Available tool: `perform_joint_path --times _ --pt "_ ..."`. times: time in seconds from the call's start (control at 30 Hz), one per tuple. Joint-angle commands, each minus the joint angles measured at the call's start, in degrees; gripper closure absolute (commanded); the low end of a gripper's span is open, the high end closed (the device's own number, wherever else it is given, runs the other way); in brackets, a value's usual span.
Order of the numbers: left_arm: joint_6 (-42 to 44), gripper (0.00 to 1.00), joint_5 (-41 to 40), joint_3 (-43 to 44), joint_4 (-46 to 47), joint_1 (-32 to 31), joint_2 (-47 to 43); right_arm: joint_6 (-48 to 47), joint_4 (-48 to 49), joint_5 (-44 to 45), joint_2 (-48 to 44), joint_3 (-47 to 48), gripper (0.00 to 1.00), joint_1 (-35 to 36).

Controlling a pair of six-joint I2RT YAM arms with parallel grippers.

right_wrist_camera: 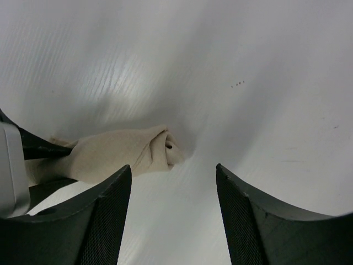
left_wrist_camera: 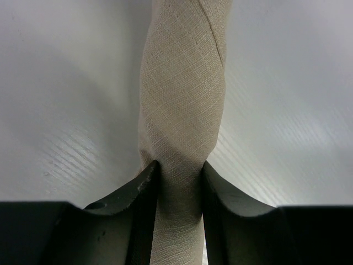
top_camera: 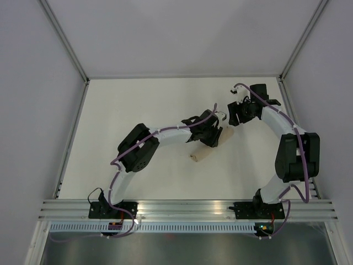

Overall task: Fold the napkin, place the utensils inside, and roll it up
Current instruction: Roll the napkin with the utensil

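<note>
A rolled tan napkin (left_wrist_camera: 182, 99) lay on the white bench (top_camera: 138, 105), pinched across its middle by the left fingers (left_wrist_camera: 144, 187). The right fingers (right_wrist_camera: 110, 215) stood wide apart, empty, near one end. The cloth looked soft, light and prone to unrolling, so it was best gripped around the whole roll.

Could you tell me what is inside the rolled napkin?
The rolled tan cloth napkin shows only tucked folds and a small dark gap at its end; any utensils inside are covered by cloth.

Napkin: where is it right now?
Mid-table in the top view, the rolled napkin lies pinched in the left gripper, with the open right gripper near its far end.
</note>
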Motion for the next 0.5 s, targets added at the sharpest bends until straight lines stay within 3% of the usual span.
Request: perform_joint_path --times 0.0,0.13,0.33,0.47 --pt "-11.66 0.59 -1.72 1.00 -4.02 -0.18 3.23 0.80 -3.85 3.06 -2.27 -1.61 0.32 -0.28" --pt "-17.19 0.59 -4.10 -0.67 -1.57 -0.18 3.05 0.18 -5.27 1.56 -1.48 -3.28 0.34 -0.28" --pt "-22.91 0.57 -4.36 -2.69 1.96 -0.18 2.70 -0.79 -7.73 -1.34 2.91 -2.85 0.57 -0.28" --pt "-25.46 0.54 -4.45 -2.95 3.45 -0.18 2.70 -1.14 -8.69 -2.22 6.07 -1.44 0.61 -0.20"
